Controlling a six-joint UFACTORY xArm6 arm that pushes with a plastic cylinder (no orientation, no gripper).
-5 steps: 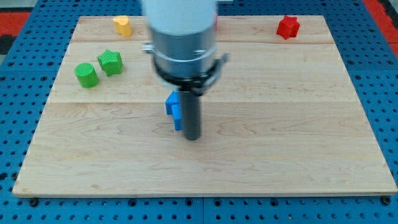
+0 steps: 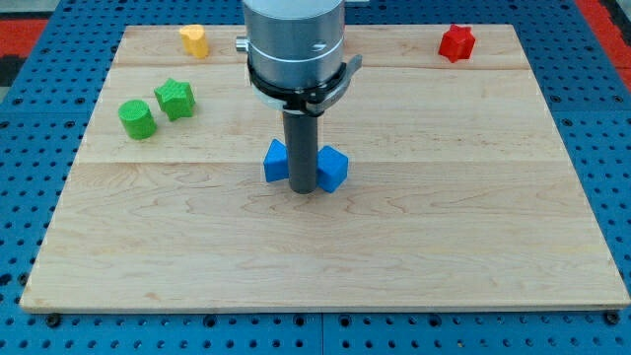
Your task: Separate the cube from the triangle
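Note:
My tip (image 2: pixel 303 190) rests on the wooden board near its middle, directly between two blue blocks. The blue block on the view's left (image 2: pixel 275 162) touches the rod's left side; its shape is partly hidden. The blue cube (image 2: pixel 332 170) sits against the rod's right side, turned on a corner. The rod hides whatever gap lies between the two blue blocks.
A green cylinder (image 2: pixel 137 119) and a green star-shaped block (image 2: pixel 175 99) sit at the view's left. A yellow block (image 2: pixel 194 40) is at the top left and a red block (image 2: pixel 456 42) at the top right. The arm's grey body (image 2: pixel 296 44) covers the top middle.
The arm moved slightly toward the view's top. The blue blocks, stacked against the rod's left side before, now sit one on each side of it.

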